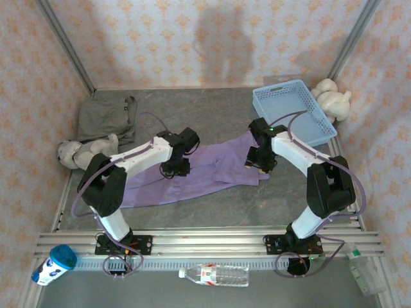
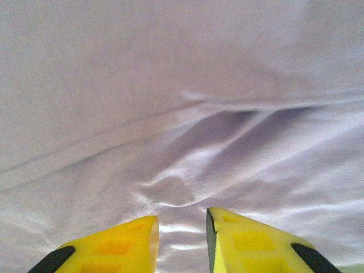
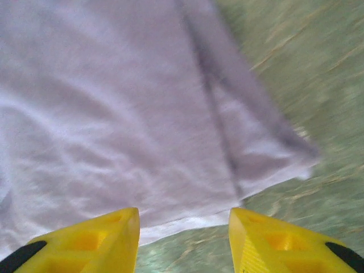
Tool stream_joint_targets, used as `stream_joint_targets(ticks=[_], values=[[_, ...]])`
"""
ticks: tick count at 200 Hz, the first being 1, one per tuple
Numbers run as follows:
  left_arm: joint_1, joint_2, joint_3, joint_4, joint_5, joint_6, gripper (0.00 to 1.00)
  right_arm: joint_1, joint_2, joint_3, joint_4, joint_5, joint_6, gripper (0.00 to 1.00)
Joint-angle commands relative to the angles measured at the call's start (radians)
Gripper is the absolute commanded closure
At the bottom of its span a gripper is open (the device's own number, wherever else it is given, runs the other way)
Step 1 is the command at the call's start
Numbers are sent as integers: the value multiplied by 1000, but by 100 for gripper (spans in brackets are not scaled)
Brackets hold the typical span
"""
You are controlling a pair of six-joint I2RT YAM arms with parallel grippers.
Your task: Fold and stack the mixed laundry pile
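The lavender T-shirt [image 1: 212,165] lies spread and partly folded across the middle of the table. The grey-olive garment [image 1: 106,117] lies folded at the back left. My left gripper [image 1: 174,168] is low over the shirt's left part. In the left wrist view, the left gripper [image 2: 182,220] stands a little open over wrinkled purple cloth [image 2: 182,114], with nothing pinched between the fingers. My right gripper [image 1: 257,164] is at the shirt's right end. In the right wrist view, the right gripper [image 3: 183,215] stands open just above the shirt's hem [image 3: 187,219], at the edge where the shirt meets the table.
A light blue mesh basket [image 1: 292,112] sits at the back right, with a plush toy [image 1: 334,99] beside it. Another plush toy [image 1: 80,153] lies at the left edge. A bottle [image 1: 215,274] and a cup [image 1: 54,263] rest by the near rail. Bare grey table [image 1: 257,199] shows in front of the shirt.
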Motion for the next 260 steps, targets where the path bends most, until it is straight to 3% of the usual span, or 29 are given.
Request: stream_joint_targets(ticks=[1,40,92,140,190,207,233,260], values=[[57,-15,30,1,-59,38,76,54,14,-38,56,-22,176,55],[151,97,35,101,-15,82,100,65,98,-53,175,-1,328,56],[151,193,3,151,29,32,100,28,313,114,166,50,347,57],[129,147,-112,298,193,-161,100,-71,626,555,30,65,200,58],[45,74,7,250,221,-365,100,-106,979,1258,-133,-20,108,56],[47,37,73,192,160,-358,100,-106,1018,1423,-149,-49,82,55],[73,-11,137,98,46,-280,100,-103,920,1378,-122,-48,43,53],[90,-34,91,112,73,-202,100,-76,753,1171,-91,-41,9,51]])
